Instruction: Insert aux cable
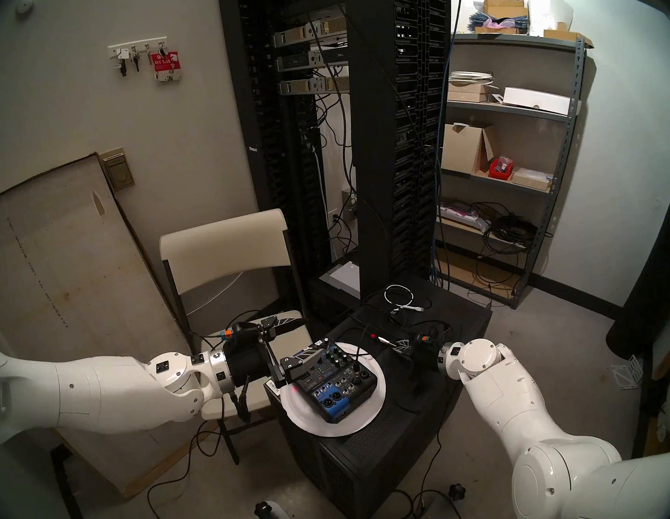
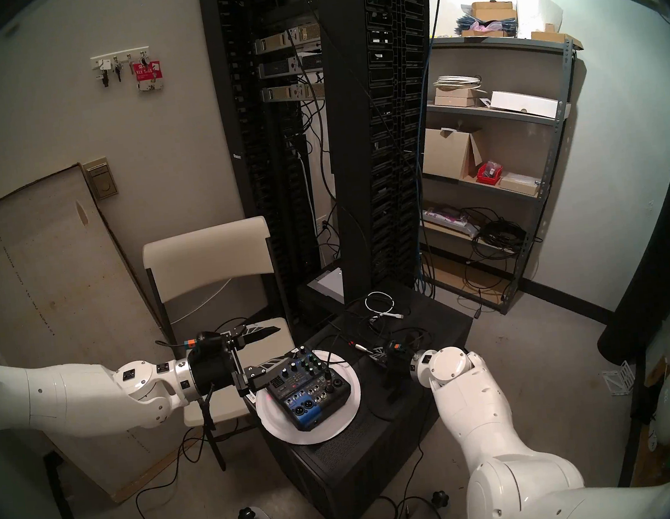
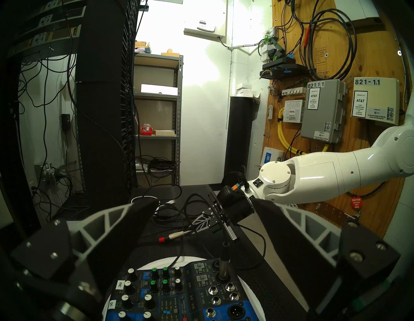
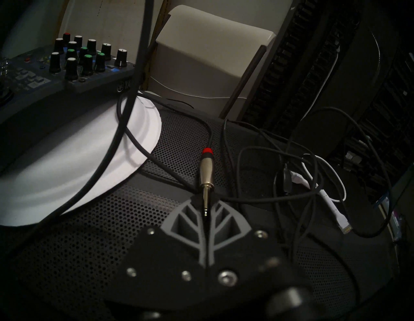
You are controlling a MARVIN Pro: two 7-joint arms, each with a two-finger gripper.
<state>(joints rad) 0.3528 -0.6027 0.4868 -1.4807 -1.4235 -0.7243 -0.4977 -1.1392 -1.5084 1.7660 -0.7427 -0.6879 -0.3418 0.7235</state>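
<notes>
Now aux cable (image 4: 205, 170) tip pinched between right gripper (image 4: 205, 208) fingertips

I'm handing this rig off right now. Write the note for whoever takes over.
Right gripper: shut on the aux cable's silver jack tip; the plug with the red band sticks out ahead, over the black perforated case.
Left gripper: open, holding nothing, beside the mixer.
Mixer sits on the white paper plate; another black plug already stands in one socket.
Done: plug gripped.
Left: carry it to a free mixer socket and insert.
</notes>
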